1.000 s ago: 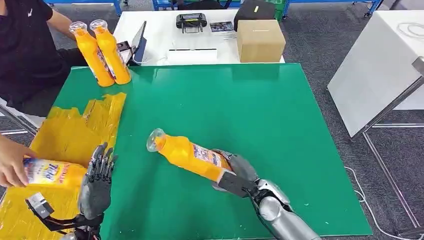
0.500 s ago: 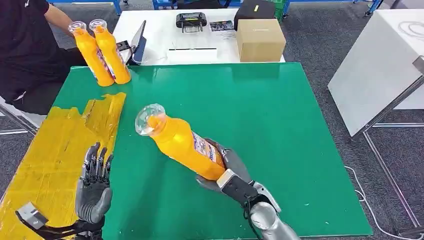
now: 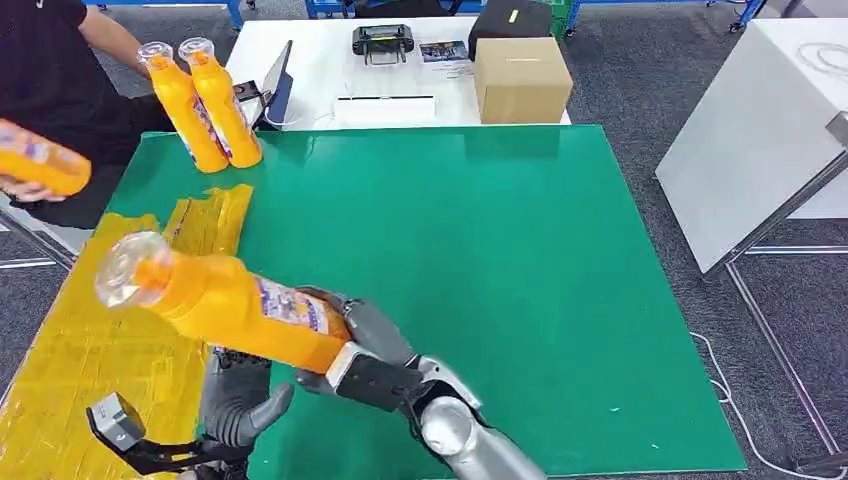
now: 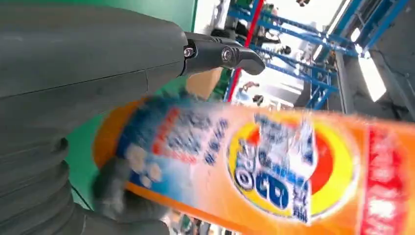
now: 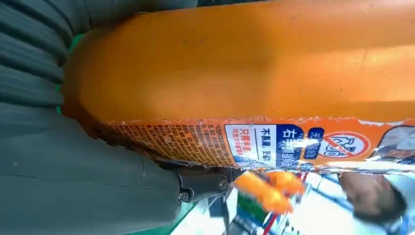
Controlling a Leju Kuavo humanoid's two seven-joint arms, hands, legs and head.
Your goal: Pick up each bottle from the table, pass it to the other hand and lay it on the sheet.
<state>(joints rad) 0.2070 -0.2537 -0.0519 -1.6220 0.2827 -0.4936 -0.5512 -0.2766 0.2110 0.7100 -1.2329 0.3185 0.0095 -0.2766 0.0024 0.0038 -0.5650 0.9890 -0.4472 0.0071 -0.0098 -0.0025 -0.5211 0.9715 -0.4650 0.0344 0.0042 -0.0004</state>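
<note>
We have the orange bottle (image 3: 225, 305) gripped at its base end in our right hand (image 3: 362, 352), carried off the green table (image 3: 520, 250) near its front-left corner, the bottle lying almost level with its clear cap (image 3: 127, 270) pointing out over the yellow sheet (image 3: 90, 340). Our left hand (image 3: 238, 395) sits just under the bottle's lower body, palm up; from the left wrist view the label is right against the thumb, but the fingers have not wrapped it. So we judge the handover to be under way, not finished. To do it well, we should bring the left hand's fingers round the labelled middle, clear of the right hand's fingers, and feel a firm hold before the right hand lets go; a smooth, heavy bottle could roll out of a shallow cradle. Two more bottles (image 3: 200, 100) stand at the table's far-left corner, and a person at that side holds another bottle (image 3: 40, 158), so our swing toward the sheet should stay low and short.
</note>
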